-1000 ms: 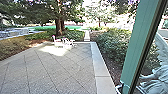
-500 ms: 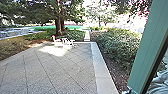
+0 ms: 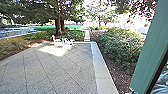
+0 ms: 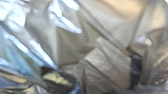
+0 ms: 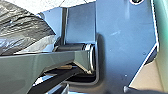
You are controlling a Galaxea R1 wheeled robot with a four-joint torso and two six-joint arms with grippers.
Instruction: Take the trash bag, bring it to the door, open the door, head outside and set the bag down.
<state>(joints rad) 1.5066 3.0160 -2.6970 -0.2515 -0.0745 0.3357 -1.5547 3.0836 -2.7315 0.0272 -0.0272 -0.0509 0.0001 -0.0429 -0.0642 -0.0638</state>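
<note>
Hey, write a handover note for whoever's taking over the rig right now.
Left gripper: can't tell if open or shut; the trash bag is close before its wrist camera.
Right gripper: can't tell.
Bag: also seen by the base plate.
Done: seemingly picked up and carried to the opening; green door or frame at right, way out onto the paving looks open.
Left: likely finish going outside, set the bag down.

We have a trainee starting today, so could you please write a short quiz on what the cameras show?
1. True or false: the thick tree trunk stands beyond the pale furniture.
2. In the head view, the upright panel on the right is: a) red, b) green, c) yellow.
3. Fill in: in the right wrist view, the surface of the trash bag is ____, not smooth.

Key: 1 true; 2 b; 3 wrinkled.
</note>
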